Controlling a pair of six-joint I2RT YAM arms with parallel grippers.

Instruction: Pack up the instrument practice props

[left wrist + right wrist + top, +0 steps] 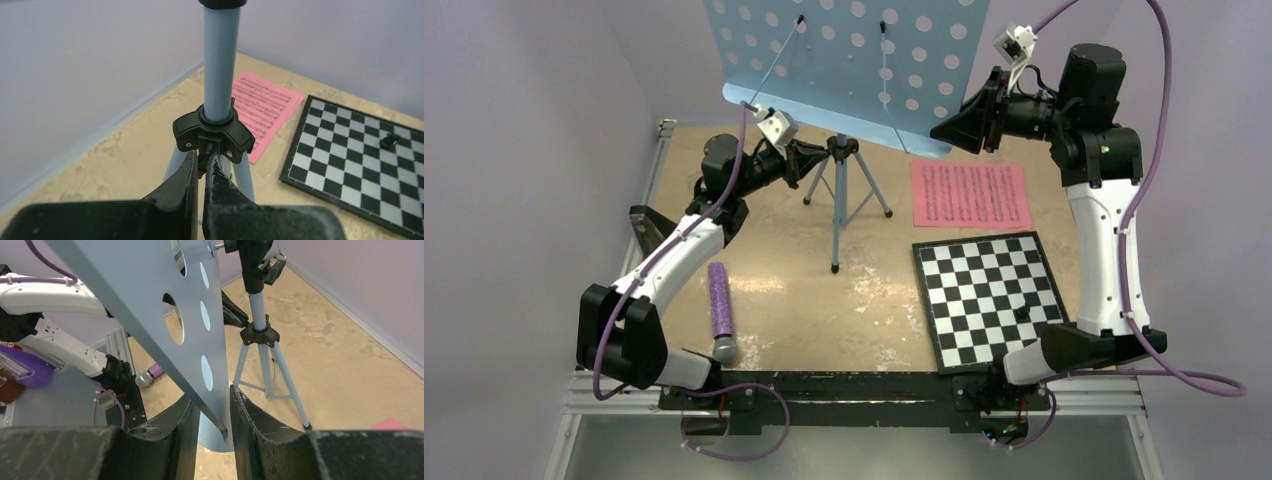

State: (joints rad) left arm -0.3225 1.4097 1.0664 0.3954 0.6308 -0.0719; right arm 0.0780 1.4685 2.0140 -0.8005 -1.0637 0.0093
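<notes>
The light-blue perforated music stand [849,60] stands on its tripod legs [837,215] at the back of the table. My left gripper [809,158] is shut on a small black knob [207,150] under the black collar [212,131] on the pole [220,60]. My right gripper [959,128] is part open around the lower lip of the stand's perforated desk [150,300], which runs between its fingers [250,415]. A pink sheet-music page [970,194] lies flat to the right of the tripod, apart from both grippers.
A black-and-white checkered board [989,300] lies front right with a small dark piece [1022,312] on it. A purple microphone [721,308] with a silver head lies front left. Walls close in on the left, back and right.
</notes>
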